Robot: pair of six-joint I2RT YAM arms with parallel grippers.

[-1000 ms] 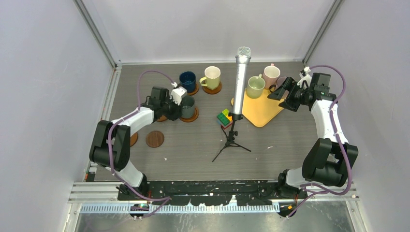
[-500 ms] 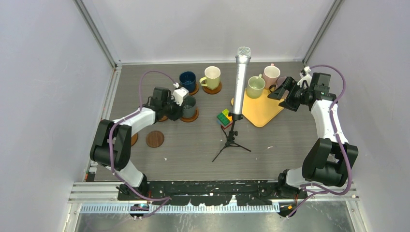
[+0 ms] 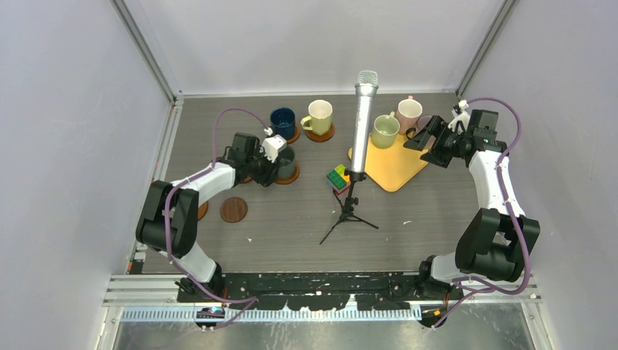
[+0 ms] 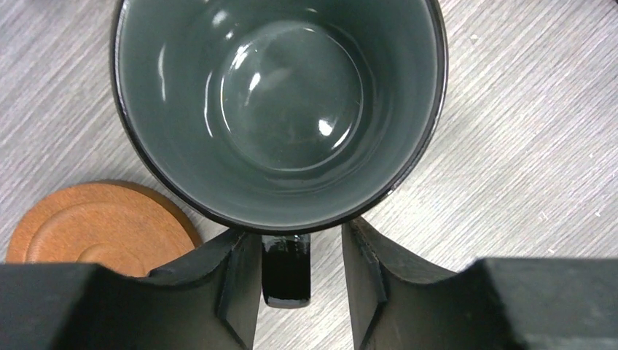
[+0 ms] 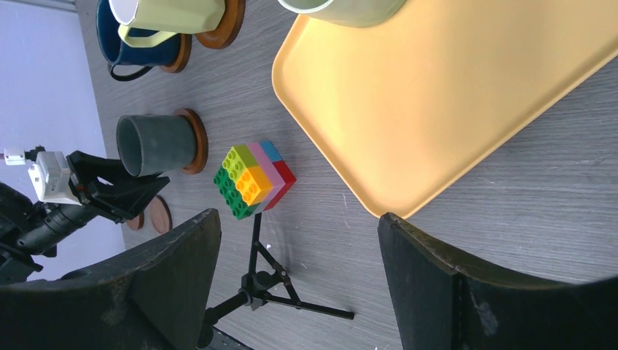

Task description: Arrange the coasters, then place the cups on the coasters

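Note:
A dark grey-green cup (image 3: 285, 162) (image 4: 280, 109) stands on an orange-brown coaster (image 3: 291, 177) (image 5: 197, 138). My left gripper (image 3: 271, 164) (image 4: 300, 240) is open, its jaws either side of the cup's black handle (image 4: 286, 273) with a gap on the right. Another coaster (image 4: 95, 226) lies beside it. The blue cup (image 3: 283, 122) and the cream cup (image 3: 319, 115) each stand on a coaster. A pale green cup (image 3: 384, 130) sits on the yellow tray (image 3: 397, 168), with a pink cup (image 3: 409, 113) behind it. My right gripper (image 3: 424, 137) (image 5: 299, 226) hangs open and empty near the tray.
A silver microphone (image 3: 362, 124) on a black tripod (image 3: 348, 215) stands mid-table, with a coloured brick block (image 3: 337, 177) (image 5: 253, 179) at its foot. A darker coaster (image 3: 234, 209) lies bare at the front left, and another (image 3: 201, 210) is half hidden by my left arm.
My left gripper's jaws have parted from the grey-green cup's handle, and the cup now rests on its coaster. The right arm has not moved.

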